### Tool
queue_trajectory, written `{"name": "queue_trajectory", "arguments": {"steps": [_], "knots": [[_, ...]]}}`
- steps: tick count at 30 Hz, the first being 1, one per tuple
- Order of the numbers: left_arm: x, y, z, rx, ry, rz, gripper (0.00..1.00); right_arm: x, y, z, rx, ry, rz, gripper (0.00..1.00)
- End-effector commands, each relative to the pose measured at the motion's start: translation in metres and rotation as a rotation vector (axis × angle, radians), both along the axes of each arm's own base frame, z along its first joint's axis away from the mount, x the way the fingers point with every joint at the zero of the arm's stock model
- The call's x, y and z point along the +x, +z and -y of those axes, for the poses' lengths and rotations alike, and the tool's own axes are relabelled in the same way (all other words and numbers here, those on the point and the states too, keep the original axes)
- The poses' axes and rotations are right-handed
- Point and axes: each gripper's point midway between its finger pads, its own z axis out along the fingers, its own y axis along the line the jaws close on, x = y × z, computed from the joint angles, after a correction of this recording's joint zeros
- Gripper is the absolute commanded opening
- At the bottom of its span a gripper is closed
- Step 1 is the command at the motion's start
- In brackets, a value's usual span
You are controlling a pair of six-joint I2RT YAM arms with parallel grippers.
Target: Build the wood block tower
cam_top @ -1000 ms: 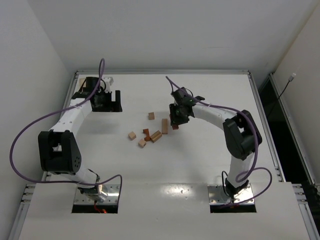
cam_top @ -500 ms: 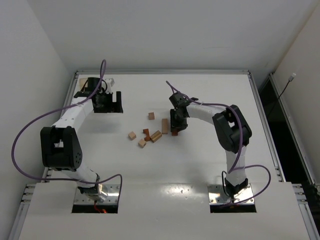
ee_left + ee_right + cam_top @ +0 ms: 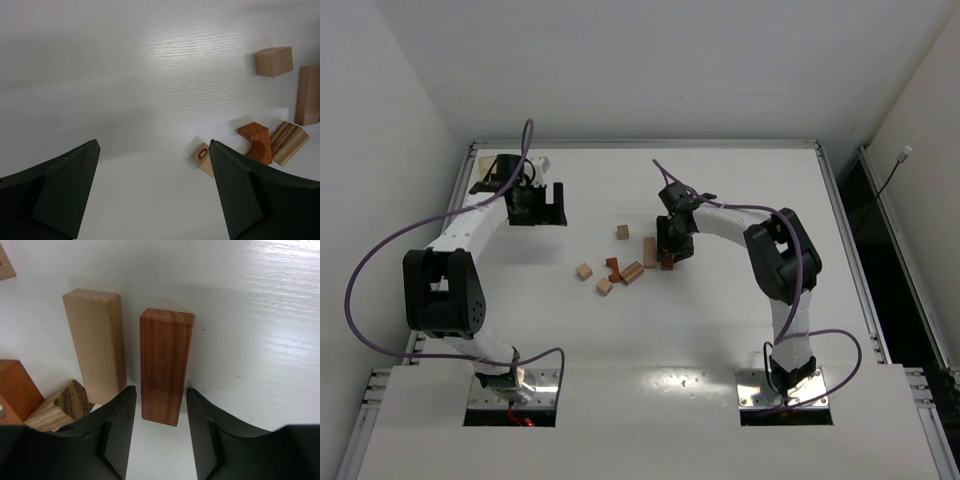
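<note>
Hidden/unclear: in the top view the right claw [image 3: 667, 241] covers most of the reddish-brown bar [image 3: 165, 365]. This bar and the tan bar [image 3: 95, 345] just beside it lie flat. In the left wrist view a small tan block [image 3: 201, 158] is partly cut off by a finger [image 3: 250, 200].

Pose: the right arm has its elbow raised and its forearm reaches in to mid-desk [image 3: 740, 320]. Its jaws stand slightly apart, straddling the reddish-brown bar without clamping it. The left arm is stretched to the far-left side, well apart from the blocks [image 3: 633, 272]. The left claw [image 3: 153, 150] has its jaws wide apart over bare desk.

Count: seven blocks lie loose at mid-desk, and no tower is built. There are three tan cubes, one tan bar, one striped block and two reddish-brown pieces.
</note>
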Motion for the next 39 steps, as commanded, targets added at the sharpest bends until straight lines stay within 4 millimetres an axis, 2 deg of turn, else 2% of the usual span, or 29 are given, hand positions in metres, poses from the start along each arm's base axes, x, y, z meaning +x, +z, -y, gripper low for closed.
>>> {"name": "queue_trajectory", "arguments": {"steps": [1, 3, 9, 14, 16, 19, 20, 22, 23, 24, 29, 39], "knots": [[0.013, 0.018, 0.000, -0.025, 0.009, 0.058, 0.89, 0.011, 0.011, -0.004, 0.040, 0.004, 0.038, 0.43], [0.013, 0.021, 0.000, -0.025, 0.008, 0.067, 0.89, 0.011, 0.014, -0.004, 0.046, 0.004, 0.049, 0.49], [0.010, 0.026, 0.000, -0.025, 0.008, 0.081, 0.89, 0.020, 0.042, 0.000, 0.065, 0.021, 0.127, 0.49], [0.010, 0.033, 0.000, -0.020, 0.001, 0.101, 0.89, 0.031, 0.094, 0.006, 0.084, 0.029, 0.264, 0.49], [0.007, 0.033, 0.000, -0.020, 0.001, 0.101, 0.89, 0.037, 0.108, 0.014, 0.073, 0.014, 0.311, 0.46], [0.007, 0.033, 0.000, -0.025, 0.008, 0.099, 0.89, 0.041, 0.119, 0.024, 0.025, 0.004, 0.352, 0.31], [0.008, 0.033, -0.001, -0.017, 0.015, 0.099, 0.89, 0.041, 0.114, 0.028, 0.003, -0.003, 0.342, 0.20], [0.006, 0.029, -0.004, -0.007, 0.022, 0.090, 0.89, 0.037, 0.096, 0.034, -0.047, -0.007, 0.292, 0.10], [0.006, 0.029, -0.005, 0.000, 0.028, 0.090, 0.89, 0.039, 0.090, 0.038, -0.056, -0.015, 0.278, 0.02], [0.006, 0.029, -0.005, 0.000, 0.028, 0.090, 0.89, 0.036, 0.083, 0.039, -0.067, -0.013, 0.256, 0.00], [0.006, 0.032, -0.005, 0.000, 0.028, 0.099, 0.89, 0.029, 0.049, 0.040, -0.099, -0.010, 0.170, 0.00], [0.009, 0.021, -0.005, 0.000, 0.028, 0.075, 0.89, 0.024, 0.028, 0.038, -0.143, 0.007, 0.123, 0.00]]}}
